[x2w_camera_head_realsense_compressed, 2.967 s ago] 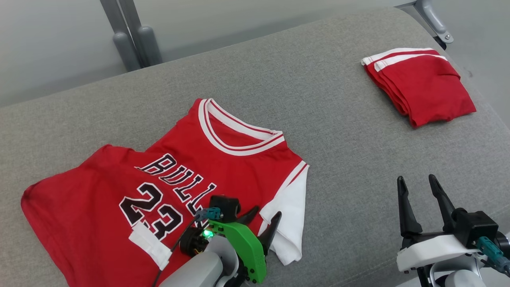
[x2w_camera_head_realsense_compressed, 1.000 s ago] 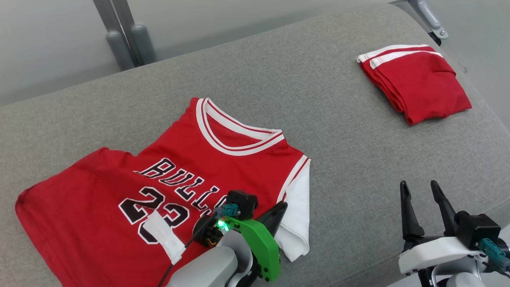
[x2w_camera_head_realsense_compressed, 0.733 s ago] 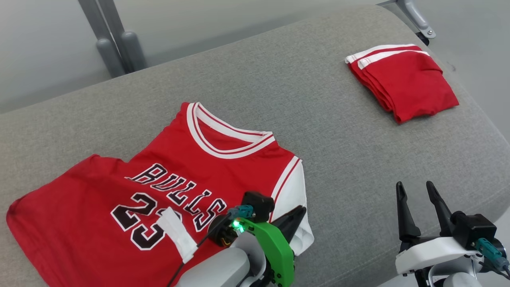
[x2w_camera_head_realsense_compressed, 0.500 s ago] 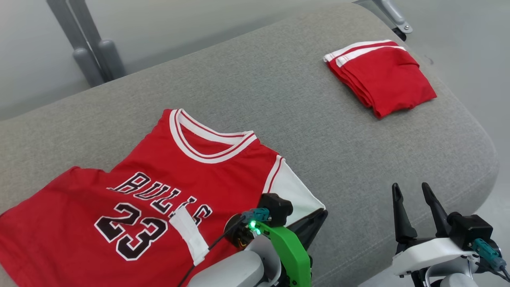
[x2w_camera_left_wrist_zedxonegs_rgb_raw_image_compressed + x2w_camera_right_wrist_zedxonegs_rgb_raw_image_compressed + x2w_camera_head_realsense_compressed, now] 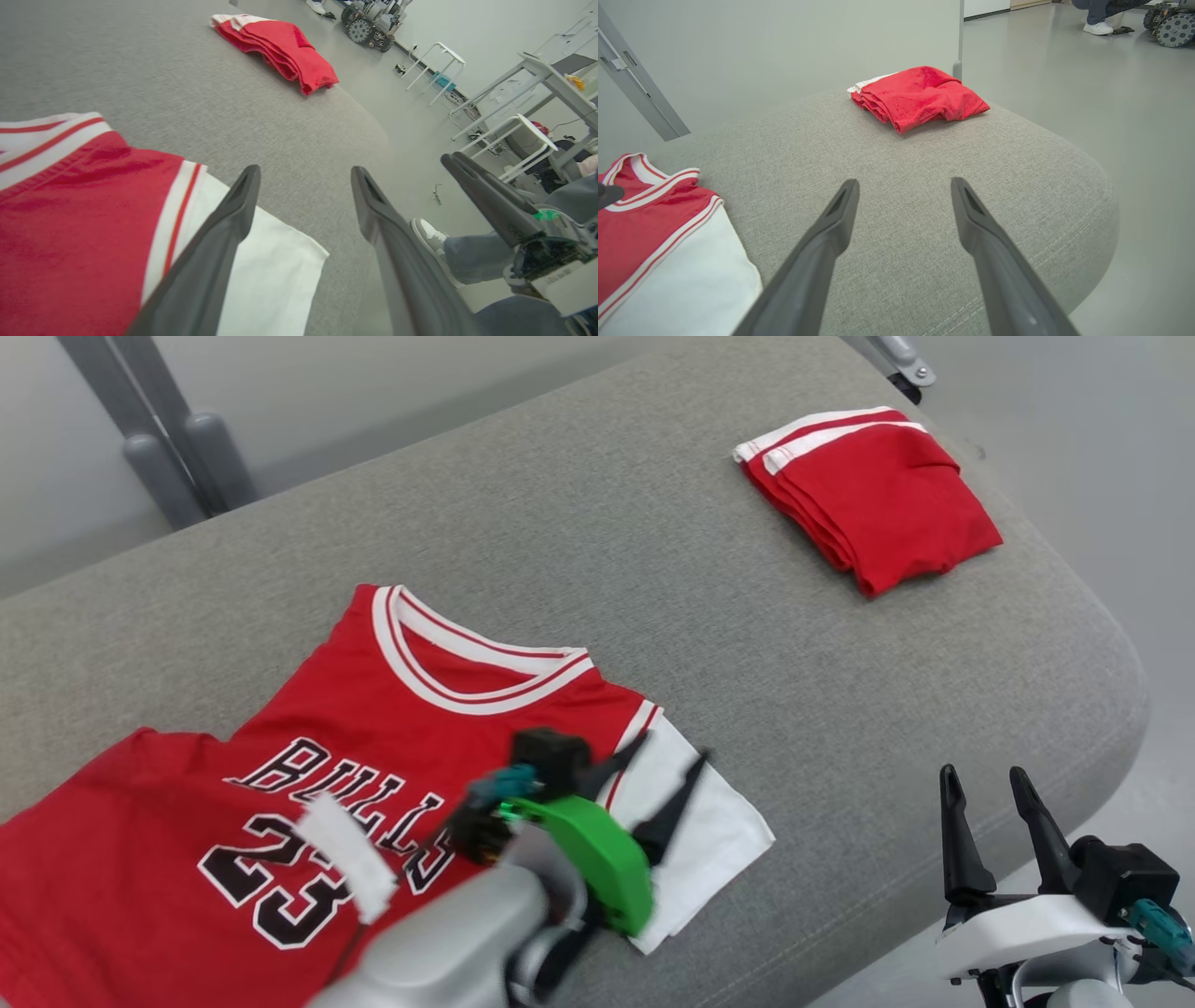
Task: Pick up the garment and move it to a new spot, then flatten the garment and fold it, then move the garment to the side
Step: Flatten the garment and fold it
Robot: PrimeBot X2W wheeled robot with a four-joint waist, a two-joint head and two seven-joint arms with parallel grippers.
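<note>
L claw (image 5: 672, 749) now open over jersey (image 5: 327, 709)

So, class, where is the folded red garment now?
In the head view, the folded red garment lies at the far right end of the cushion, well apart from the jersey at near left.

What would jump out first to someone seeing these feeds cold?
The red Bulls 23 jersey, lying face up on the near left of the grey cushion, catches the eye first. The left gripper is open over its white sleeve. Next is the folded red garment at the cushion's far right, and the right gripper is open at the head view's lower right.
</note>
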